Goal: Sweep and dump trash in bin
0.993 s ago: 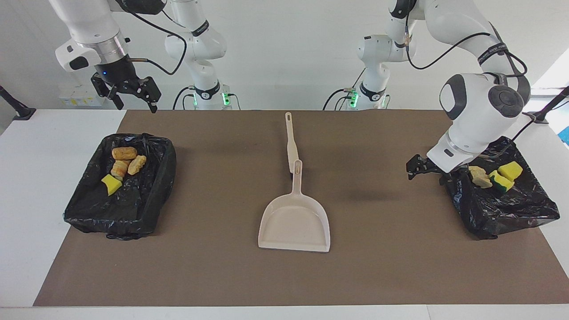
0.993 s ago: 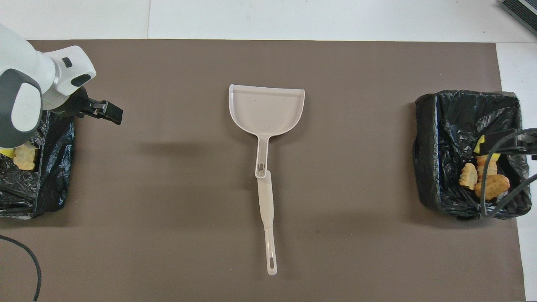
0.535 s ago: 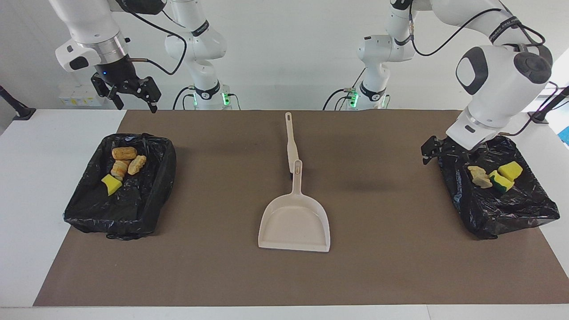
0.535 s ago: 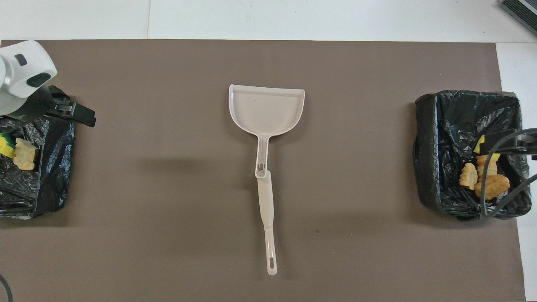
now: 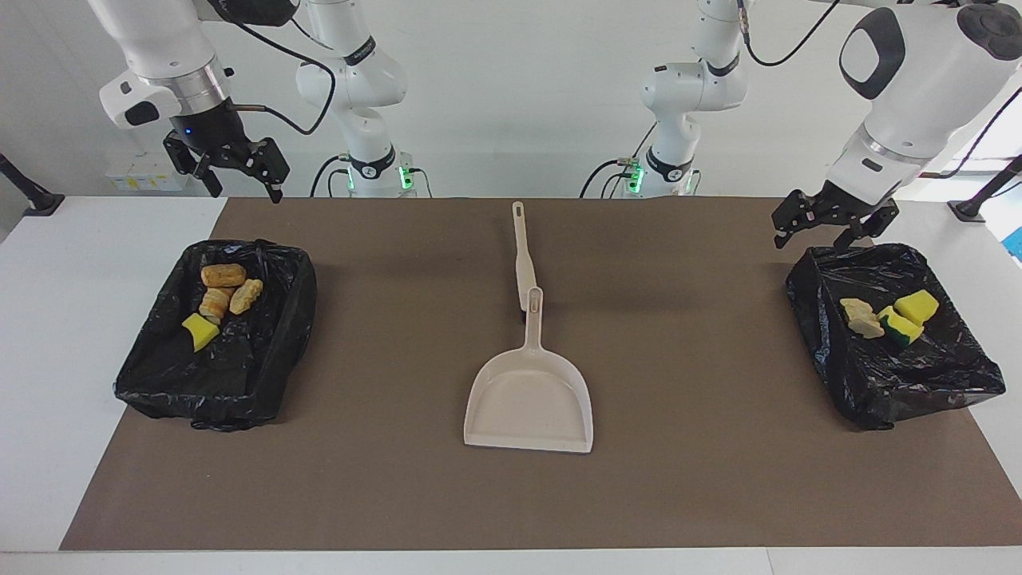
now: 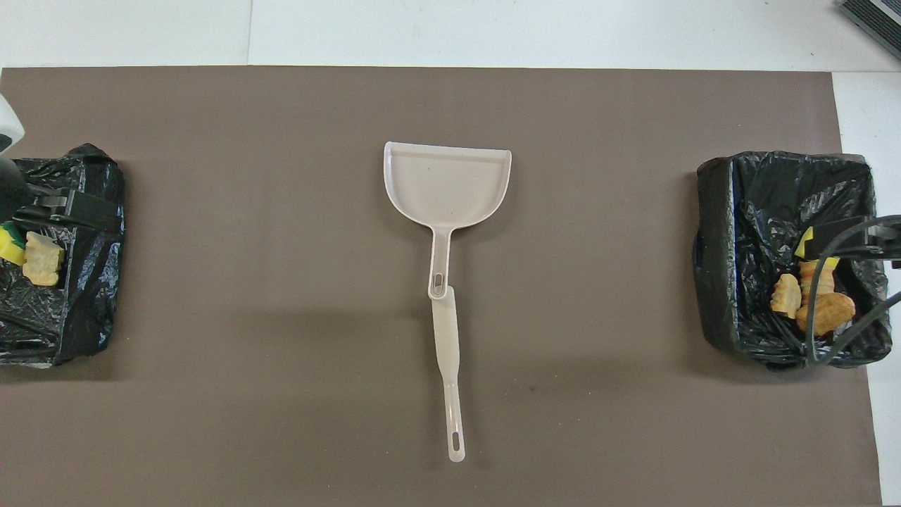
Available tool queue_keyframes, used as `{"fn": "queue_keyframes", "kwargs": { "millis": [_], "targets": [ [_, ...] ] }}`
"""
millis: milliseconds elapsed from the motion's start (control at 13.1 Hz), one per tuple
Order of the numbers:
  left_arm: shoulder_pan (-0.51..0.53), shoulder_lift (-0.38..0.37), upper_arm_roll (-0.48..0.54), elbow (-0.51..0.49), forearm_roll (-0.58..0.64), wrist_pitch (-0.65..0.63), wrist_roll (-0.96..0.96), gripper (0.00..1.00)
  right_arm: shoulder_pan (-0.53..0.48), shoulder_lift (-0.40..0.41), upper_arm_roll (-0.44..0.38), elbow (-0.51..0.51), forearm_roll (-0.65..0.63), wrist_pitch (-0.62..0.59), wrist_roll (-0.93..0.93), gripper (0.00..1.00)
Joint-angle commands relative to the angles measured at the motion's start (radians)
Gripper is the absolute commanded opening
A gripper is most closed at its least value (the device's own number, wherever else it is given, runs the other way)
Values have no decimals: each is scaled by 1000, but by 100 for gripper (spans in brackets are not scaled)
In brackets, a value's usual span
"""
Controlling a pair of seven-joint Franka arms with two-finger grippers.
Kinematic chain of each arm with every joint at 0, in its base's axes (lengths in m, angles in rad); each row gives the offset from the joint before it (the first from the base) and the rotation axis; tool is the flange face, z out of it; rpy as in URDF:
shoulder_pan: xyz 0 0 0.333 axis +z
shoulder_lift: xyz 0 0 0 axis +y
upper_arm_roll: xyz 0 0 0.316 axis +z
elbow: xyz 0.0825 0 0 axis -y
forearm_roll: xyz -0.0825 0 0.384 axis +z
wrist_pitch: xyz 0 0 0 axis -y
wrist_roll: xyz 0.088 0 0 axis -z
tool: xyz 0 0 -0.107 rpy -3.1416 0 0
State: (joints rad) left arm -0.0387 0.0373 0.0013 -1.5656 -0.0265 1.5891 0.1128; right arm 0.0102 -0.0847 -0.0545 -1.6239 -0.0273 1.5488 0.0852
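Only overhead: right gripper (image 6: 855,243) cable across bread pieces (image 6: 809,299) in bin (image 6: 711,282).

Two white arms with rounded glossy shells. The right arm (image 5: 160,48), at the frame's upper left, carries a bare metal ring above a black wrist block with a small blue light; a black cable loops from wrist to upper link. Its black gripper (image 5: 239,172) has linked, angular fingers. The left arm (image 5: 918,64), at the frame's upper right, shows dark grey oval caps on its joint housing and a black cable running along it. Its gripper (image 5: 830,220) is black as well. Both bases, at top centre, wear black bands with white lettering and show green lights.
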Motion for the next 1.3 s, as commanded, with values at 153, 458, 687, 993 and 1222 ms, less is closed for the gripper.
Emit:
{"fn": "queue_keyframes", "kwargs": {
  "millis": [153,458,687,993,1222],
  "targets": [
    [-4,-50,-3,-7,0,-78,-9,100,-7,-13,2,-17,15,17,-33,100],
    [-6,-45,-9,16,-7,-103,-10,100,-9,-12,2,-17,15,17,-33,100],
    [5,-45,-6,16,-7,-95,-10,100,-9,-13,2,-17,15,17,-33,100],
    [5,-51,-6,9,-9,-97,-12,100,-9,-13,2,-17,15,17,-33,100],
    [8,-53,-3,6,-10,-98,-13,100,-7,-12,2,-17,15,17,-33,100]
  ]
}}
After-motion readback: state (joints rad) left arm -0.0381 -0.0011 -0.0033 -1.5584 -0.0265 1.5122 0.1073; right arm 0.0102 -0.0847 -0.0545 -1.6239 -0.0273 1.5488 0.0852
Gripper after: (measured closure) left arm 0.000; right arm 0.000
